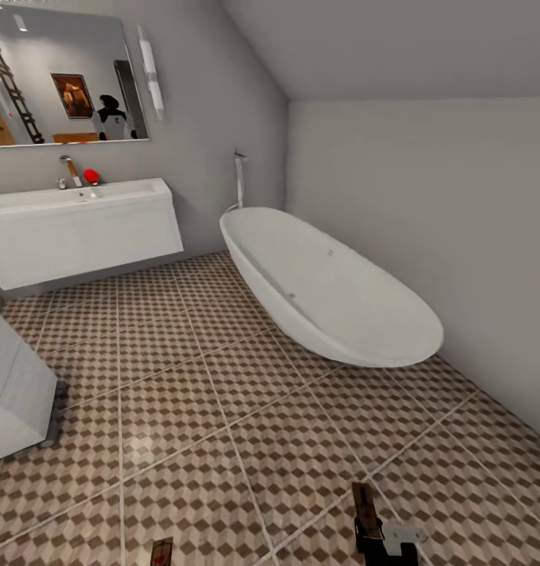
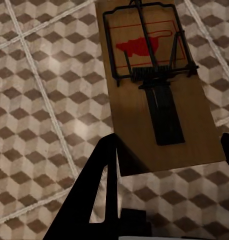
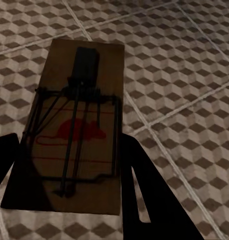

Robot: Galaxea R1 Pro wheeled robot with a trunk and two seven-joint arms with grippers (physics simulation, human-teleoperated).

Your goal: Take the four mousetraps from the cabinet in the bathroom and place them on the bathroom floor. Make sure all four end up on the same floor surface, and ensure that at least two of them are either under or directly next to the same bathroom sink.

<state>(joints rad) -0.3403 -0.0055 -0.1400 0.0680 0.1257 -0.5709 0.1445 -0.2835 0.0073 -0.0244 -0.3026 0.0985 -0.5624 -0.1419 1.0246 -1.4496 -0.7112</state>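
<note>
My left gripper (image 2: 167, 162) is shut on the near end of a tan wooden mousetrap (image 2: 154, 85) with dark wire and a red mark, held above the cube-patterned bathroom floor (image 2: 39, 100). One dark finger (image 2: 102, 195) shows beside the board. My right gripper (image 3: 69, 177) is shut on a second mousetrap (image 3: 77, 135), a finger (image 3: 139, 190) against its edge. In the head view both mousetraps (image 1: 161, 552) (image 1: 365, 505) poke up at the bottom edge, the right gripper (image 1: 386, 541) below its board. The white wall-hung sink (image 1: 81, 228) is far ahead on the left. The cabinet is partly in view at the left edge.
A white oval bathtub (image 1: 325, 291) stands on the right against the grey wall. A white box-like unit (image 1: 14, 385) juts in at the left edge. A mirror (image 1: 61, 75) hangs above the sink. Open tiled floor (image 1: 222, 409) lies between me and the sink.
</note>
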